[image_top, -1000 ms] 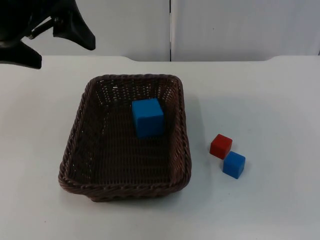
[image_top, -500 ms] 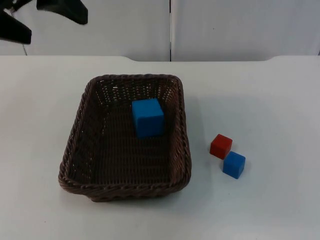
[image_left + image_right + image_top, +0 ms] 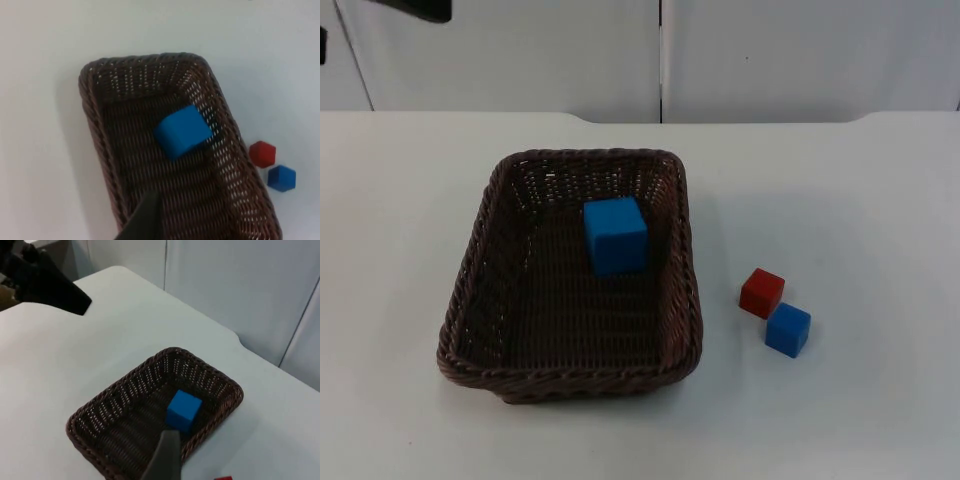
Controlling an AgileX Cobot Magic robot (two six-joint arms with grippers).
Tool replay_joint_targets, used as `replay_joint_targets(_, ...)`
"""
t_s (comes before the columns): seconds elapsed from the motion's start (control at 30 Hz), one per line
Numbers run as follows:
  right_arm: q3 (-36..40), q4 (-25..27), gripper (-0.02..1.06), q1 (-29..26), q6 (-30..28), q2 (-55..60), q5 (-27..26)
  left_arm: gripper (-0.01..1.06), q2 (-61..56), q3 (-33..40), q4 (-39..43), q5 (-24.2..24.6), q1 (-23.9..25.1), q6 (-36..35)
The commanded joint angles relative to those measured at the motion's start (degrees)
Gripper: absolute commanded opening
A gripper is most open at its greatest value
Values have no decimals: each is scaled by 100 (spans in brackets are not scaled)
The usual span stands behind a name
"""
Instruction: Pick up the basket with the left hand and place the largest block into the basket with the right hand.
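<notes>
Block (image 3: 616,234), plain blue cube, inside basket (image 3: 480,268).

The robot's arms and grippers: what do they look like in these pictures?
Both are matte black. The left gripper has angular, wedge-shaped black parts. A dark tapered fingertip shows in the left wrist view, and a greyer one in the right wrist view. No markings are visible.

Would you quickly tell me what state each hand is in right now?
Left hand: raised beyond the basket, holding nothing; open or closed cannot be told.
Right hand: holding nothing.
</notes>
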Motion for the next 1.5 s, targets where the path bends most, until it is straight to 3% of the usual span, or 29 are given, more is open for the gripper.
replay_joint_targets(0.0,239,-4,74,34,59,-289,-107,92,-353,251,133,-92,-1,7)
replay_joint_targets(0.37,1416,-4,74,34,273,-1531,-130,92,-2248,1082,279,-83,-1,7)
replay_joint_targets(0.73,2359,-4,74,34,539,-2963,160,92,-3964,1151,665,608,-1,-92)
replay_joint_targets(1.0,2508,7,74,34,665,-4276,1275,92,-5166,1163,2034,1321,-1,-1374)
replay_joint_targets(1.2,2508,7,74,34,665,-4967,1855,92,-5818,1448,2281,1621,-1,-1485)
replay_joint_targets(1.47,2653,7,74,34,679,-4997,2660,92,-6587,2015,2397,2147,-1,-1474)
